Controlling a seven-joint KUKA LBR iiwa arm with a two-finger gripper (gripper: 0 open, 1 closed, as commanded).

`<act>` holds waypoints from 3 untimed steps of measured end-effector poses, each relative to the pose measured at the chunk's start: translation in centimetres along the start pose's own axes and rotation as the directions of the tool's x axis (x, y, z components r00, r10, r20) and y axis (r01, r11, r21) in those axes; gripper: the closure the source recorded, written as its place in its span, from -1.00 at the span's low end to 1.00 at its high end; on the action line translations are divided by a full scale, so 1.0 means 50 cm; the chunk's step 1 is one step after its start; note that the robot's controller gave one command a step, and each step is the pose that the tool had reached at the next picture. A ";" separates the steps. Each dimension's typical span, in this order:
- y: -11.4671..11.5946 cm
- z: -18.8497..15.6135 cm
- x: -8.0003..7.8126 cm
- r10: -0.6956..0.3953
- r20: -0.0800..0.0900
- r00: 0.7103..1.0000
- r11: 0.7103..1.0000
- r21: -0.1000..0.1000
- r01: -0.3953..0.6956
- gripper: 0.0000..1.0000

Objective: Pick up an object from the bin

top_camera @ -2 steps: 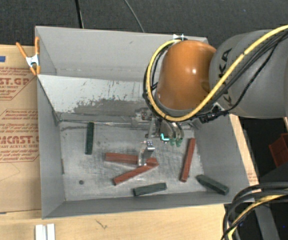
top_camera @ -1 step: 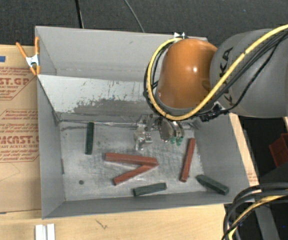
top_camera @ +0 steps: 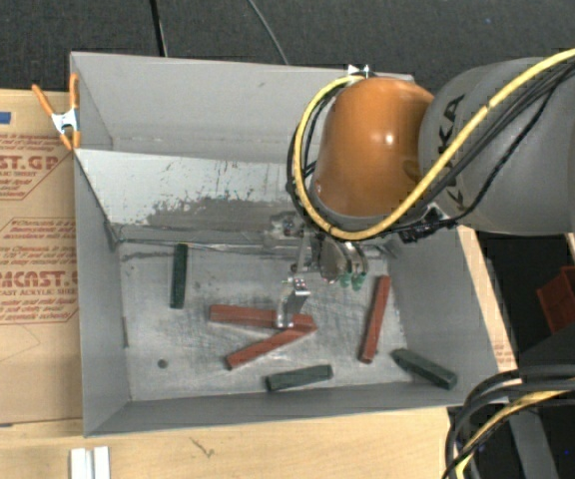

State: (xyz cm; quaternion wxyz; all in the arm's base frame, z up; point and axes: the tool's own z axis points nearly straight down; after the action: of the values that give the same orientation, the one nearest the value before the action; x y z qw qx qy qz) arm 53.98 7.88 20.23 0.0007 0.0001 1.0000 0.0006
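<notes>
Two red-brown bars [top_camera: 253, 317] meet at frame centre under the end effector [top_camera: 290, 312]; apart or together, I cannot tell. Closing there risks snagging both, or slipping.

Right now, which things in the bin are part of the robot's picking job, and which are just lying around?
In the job:
gripper, low in the middle of the bin
flat red stick and slanted red stick, the nearest to it

Just lying about:
right red stick
left green stick
front green stick
corner green stick
</notes>
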 end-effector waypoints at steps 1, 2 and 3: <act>0.000 0.000 0.000 0.000 0.000 1.000 1.000 0.000 0.000 -1.00; 0.021 0.259 -0.014 -0.074 -0.003 0.997 0.997 0.000 0.074 1.00; 0.021 0.259 -0.014 -0.074 -0.003 0.997 0.997 0.000 0.074 1.00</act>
State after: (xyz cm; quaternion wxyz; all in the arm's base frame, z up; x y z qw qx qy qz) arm 54.69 8.97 7.26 -0.0009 -0.0370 0.9993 0.0003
